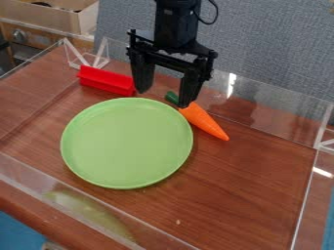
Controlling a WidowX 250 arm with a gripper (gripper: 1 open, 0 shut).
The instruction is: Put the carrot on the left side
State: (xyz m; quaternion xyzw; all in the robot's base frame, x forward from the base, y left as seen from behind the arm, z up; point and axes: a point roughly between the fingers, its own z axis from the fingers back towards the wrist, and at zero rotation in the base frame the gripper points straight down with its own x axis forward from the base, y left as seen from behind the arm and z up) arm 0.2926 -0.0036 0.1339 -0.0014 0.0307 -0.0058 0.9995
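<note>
A small orange carrot [205, 120] lies on the wooden table just right of the green plate [127, 144], thin end toward the lower right. Its thick end sits under my black gripper [167, 86], which hangs pointing down above the plate's far right edge. The jaws stand open and I see nothing held between the fingers [190, 88]. I cannot tell whether the right finger touches the carrot's thick end.
A red rectangular block [104, 79] lies at the back left, behind the plate. Clear plastic walls [313, 186] ring the tabletop. Cardboard boxes [53, 20] stand beyond the far left corner.
</note>
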